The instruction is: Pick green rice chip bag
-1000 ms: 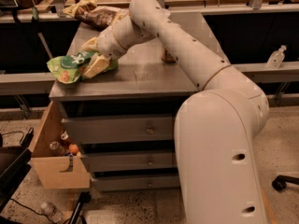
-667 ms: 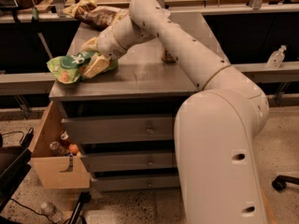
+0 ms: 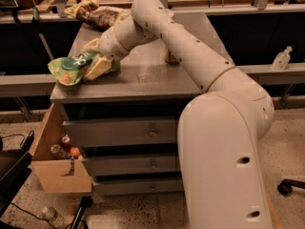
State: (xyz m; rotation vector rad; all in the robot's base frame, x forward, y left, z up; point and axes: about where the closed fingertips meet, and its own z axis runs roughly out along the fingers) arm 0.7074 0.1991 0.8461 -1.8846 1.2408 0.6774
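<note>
The green rice chip bag lies at the front left corner of the grey cabinet top, its left end hanging past the edge. My gripper reaches in from the right and is at the bag's right end. Its cream fingers are closed around that end of the bag. The bag rests low at the surface. The part of the bag between the fingers is hidden.
A brown and tan snack bag lies at the back left of the top. A small brownish object is half hidden behind my arm. A wooden box with small items stands by the drawers at lower left. A clear bottle stands at the right.
</note>
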